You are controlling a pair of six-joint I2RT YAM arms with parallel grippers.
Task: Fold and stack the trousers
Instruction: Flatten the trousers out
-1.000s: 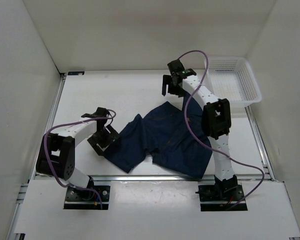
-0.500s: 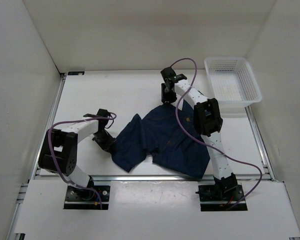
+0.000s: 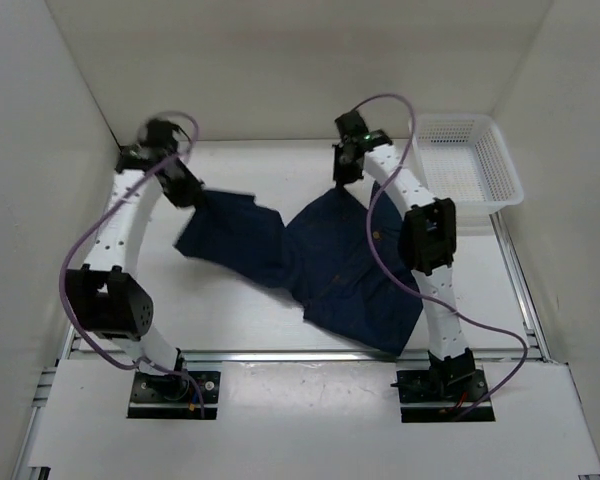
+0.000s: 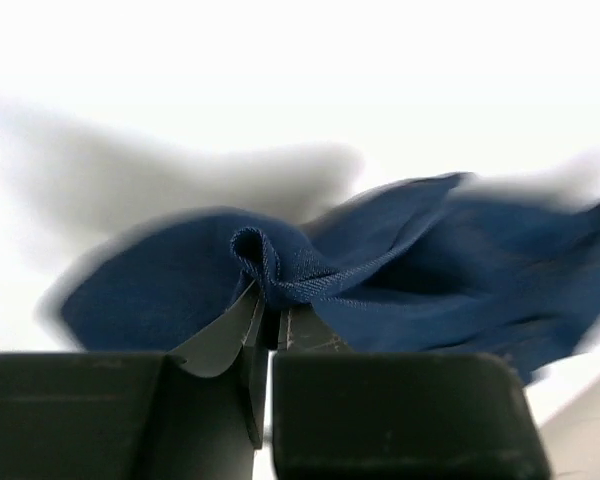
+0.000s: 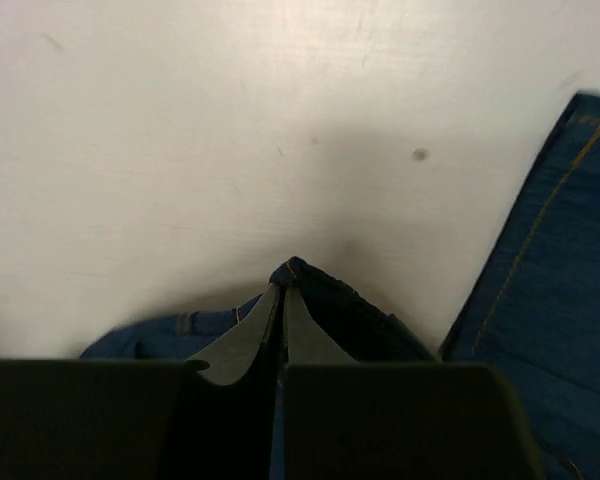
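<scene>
Left end effector [image 4: 269, 312], right end effector [image 5: 282, 292] pinching trousers [image 3: 320, 268], seemingly raised

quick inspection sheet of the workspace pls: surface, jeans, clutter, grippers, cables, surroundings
surface: white table, a few small dark marks in the right wrist view
job's things: trousers crumpled mid-table, one end held at far left
clutter: white mesh basket at far right corner, nothing seen in it
grippers: left gripper shut on a fold of the trousers; right gripper shut on their far edge
cables: purple cables loop along both arms
surroundings: white walls on three sides
</scene>
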